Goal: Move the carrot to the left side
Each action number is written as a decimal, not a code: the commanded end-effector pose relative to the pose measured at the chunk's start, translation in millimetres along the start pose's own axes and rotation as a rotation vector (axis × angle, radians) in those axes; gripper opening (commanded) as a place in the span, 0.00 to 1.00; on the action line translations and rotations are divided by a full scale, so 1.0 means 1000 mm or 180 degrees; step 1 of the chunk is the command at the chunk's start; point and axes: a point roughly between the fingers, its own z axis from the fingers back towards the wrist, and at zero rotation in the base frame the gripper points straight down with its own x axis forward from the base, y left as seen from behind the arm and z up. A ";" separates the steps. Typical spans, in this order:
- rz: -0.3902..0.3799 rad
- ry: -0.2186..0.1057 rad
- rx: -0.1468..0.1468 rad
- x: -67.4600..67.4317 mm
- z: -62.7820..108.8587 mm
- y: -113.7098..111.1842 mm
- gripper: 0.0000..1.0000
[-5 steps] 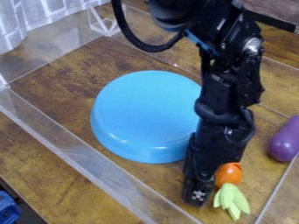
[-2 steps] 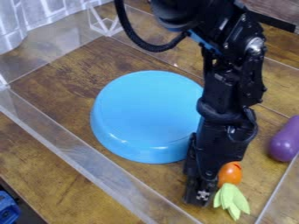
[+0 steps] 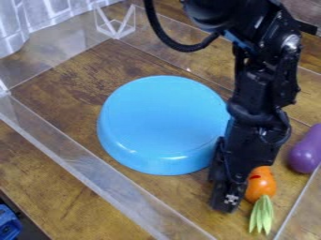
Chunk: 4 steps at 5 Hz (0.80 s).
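Note:
The carrot (image 3: 261, 185) is a small orange toy with a light green leafy top (image 3: 262, 214) pointing toward the front edge. It sits at the front right of the wooden table, right of the blue plate (image 3: 160, 122). My gripper (image 3: 242, 190) hangs from the black arm (image 3: 264, 89), with its fingers down at the carrot. One black finger (image 3: 227, 194) stands on the carrot's left side; the other finger is hidden. The jaws appear to be closed around the carrot.
A purple eggplant toy (image 3: 306, 150) lies at the right edge. A clear plastic wall (image 3: 88, 169) runs along the front and left of the table. A clear container (image 3: 119, 21) stands at the back.
The arm and gripper have shifted to the right and slightly back, and the carrot has moved right with them, now a little farther from the blue plate.

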 end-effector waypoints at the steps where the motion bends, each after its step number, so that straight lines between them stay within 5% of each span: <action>1: -0.0324 0.0018 0.0034 0.006 0.006 -0.007 0.00; 4: -0.0364 0.0092 0.0013 0.009 0.020 -0.002 0.00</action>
